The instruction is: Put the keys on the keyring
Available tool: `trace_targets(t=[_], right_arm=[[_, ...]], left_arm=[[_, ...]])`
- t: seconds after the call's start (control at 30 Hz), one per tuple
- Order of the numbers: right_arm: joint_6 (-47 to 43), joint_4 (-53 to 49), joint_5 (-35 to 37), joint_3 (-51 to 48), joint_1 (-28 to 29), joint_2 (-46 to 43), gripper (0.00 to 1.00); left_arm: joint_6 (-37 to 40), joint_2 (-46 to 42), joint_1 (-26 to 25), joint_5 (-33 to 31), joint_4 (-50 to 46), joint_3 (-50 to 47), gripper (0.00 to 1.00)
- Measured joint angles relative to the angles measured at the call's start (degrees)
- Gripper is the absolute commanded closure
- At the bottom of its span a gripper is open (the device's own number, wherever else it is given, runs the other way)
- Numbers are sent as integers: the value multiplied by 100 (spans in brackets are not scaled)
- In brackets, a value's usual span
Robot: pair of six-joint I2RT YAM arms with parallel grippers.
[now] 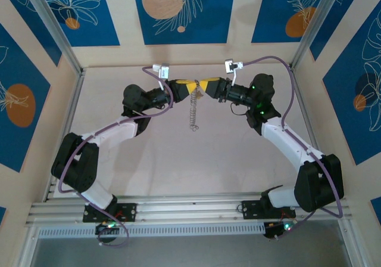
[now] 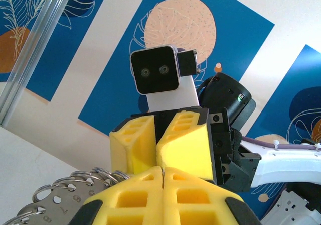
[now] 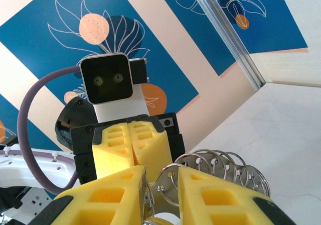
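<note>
1. We see both arms reaching in over the bench (image 1: 178, 165) until their grippers meet tip to tip near its far side.
2. The left gripper (image 1: 191, 88) is clenched. In its own wrist view the yellow fingers (image 2: 135, 197) press flat together with no gap.
3. The keyring (image 1: 193, 113) hangs straight down from where the two grippers meet and looks like a short chain, seen edge-on from above. Its wire loops and numbered silvery tags come out just beside the left gripper's closed tips, so we read that gripper as grasping the keyring, though the pinch point itself is hidden.
4. The right gripper (image 3: 161, 180) is released. Its fingers stand apart, and a silvery tag of the keyring sits in the gap between them.
5. A small pale key (image 3: 163, 220) shows at the bottom edge of the right wrist view, between the right fingers. It is cut off there, and we cannot tell whether it sits on the keyring.
</note>
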Motion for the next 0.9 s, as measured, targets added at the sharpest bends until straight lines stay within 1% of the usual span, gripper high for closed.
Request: trace_targets(t=[0.3,0.33,0.4,0.53,0.73,0.8,0.9], right_arm=[[-4,-2,-20,0,125,0,75],[-7,-4,-24,0,127,0,77],[-31,-7,-26,0,155,0,83],[-72,-4,-35,0,153,0,100],[-175,-31,-33,2,142,-2,100],[-225,-98,-59,7,98,-2,100],[-376,-422,-168,87,26,0,100]], left_arm=[[4,0,0,0,0,2,100],[7,0,0,-2,0,2,100],[11,0,0,-2,0,2,100],[9,11,4,-31,-7,2,100],[9,11,11,-26,-37,2,99],[28,11,11,-7,-109,2,85],[192,-2,46,83,-299,13,67]])
